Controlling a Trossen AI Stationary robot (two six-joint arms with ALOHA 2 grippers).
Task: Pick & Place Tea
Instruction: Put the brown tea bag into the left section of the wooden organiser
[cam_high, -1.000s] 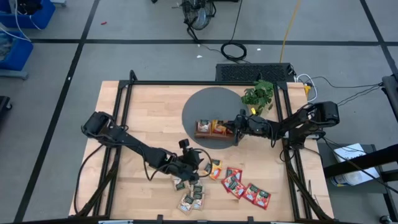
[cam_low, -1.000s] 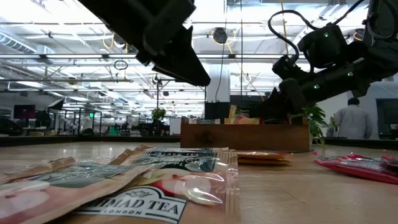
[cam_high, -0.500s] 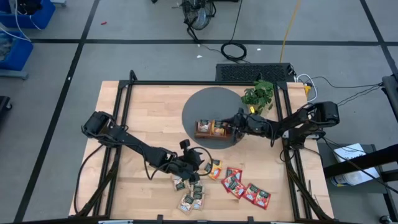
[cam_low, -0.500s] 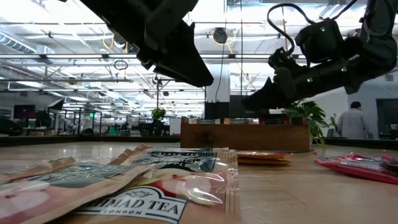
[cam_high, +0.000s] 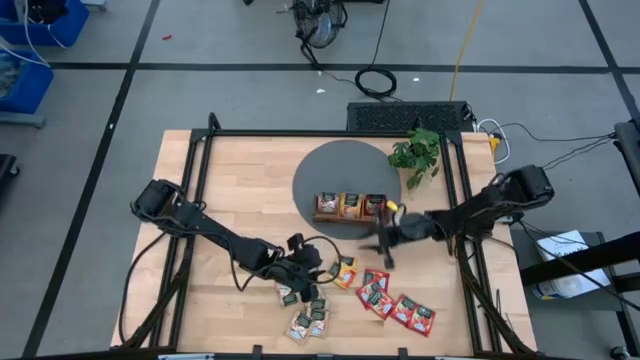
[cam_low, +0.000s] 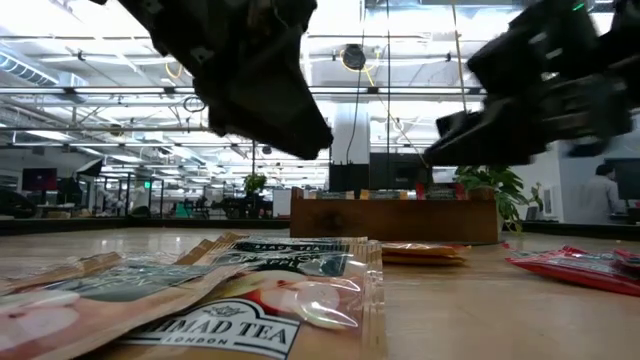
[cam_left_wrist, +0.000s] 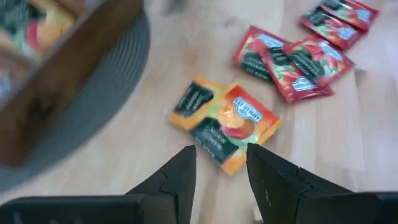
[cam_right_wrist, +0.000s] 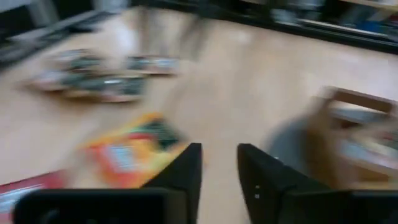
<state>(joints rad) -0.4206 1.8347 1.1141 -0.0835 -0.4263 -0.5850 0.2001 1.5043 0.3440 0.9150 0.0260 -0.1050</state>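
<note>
While both arms hang over the near half of the table, we find loose tea sachets on the wood and more in the wooden tray (cam_high: 350, 207).

We see the left gripper (cam_left_wrist: 221, 163) above the orange sachets (cam_left_wrist: 224, 118), fingers parted with nothing between them; the right gripper (cam_right_wrist: 217, 165) sits just in front of the tray, near the red sachets (cam_high: 395, 303), its fingers likewise apart and empty. Pale sachets (cam_high: 306, 312) lie under the left arm, and the tray rests on a grey round mat (cam_high: 335, 165) beside a plant (cam_high: 416, 153).

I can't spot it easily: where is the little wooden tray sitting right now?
From above, the wooden tray sits on the dark round mat on the far side of the table's middle, with the green plant just beyond it.
</note>
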